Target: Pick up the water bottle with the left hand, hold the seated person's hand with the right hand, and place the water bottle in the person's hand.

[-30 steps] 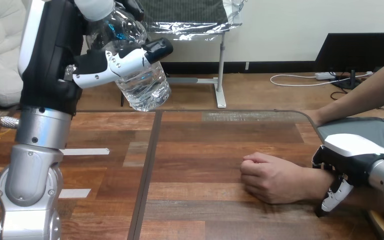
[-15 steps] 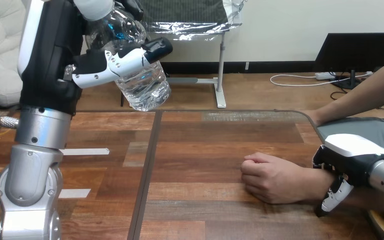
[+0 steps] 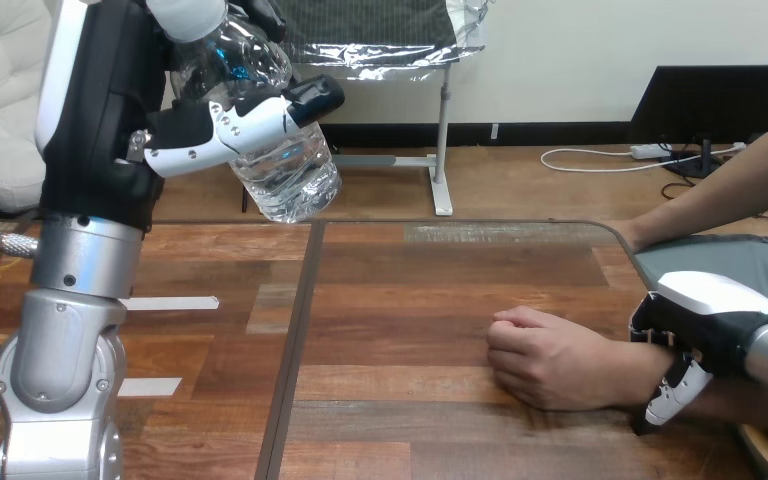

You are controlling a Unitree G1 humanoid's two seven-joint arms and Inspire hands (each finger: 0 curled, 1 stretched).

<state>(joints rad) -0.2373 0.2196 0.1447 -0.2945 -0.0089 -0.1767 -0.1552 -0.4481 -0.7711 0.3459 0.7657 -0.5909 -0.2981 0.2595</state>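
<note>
The left hand (image 3: pixel 185 135) is gripping the water bottle (image 3: pixel 285 170), fingers and thumb wrapped round its clear body, high above and well to the left of the person's hand (image 3: pixel 545 360). The bottle is hanging tilted, its bottom end leaning toward the person's hand. That hand is resting as a closed fist on the table (image 3: pixel 410 290). Just right of it, the right hand (image 3: pixel 705 320) is lying over the person's wrist (image 3: pixel 625 365), a finger hooking down the wrist's near side. The carry looks like the step in hand. To do it well, the left arm should be bringing the bottle down slowly toward the fist, gripping firmly while the right hand is steadying the wrist, and releasing only once the fist is opening to receive it
</note>
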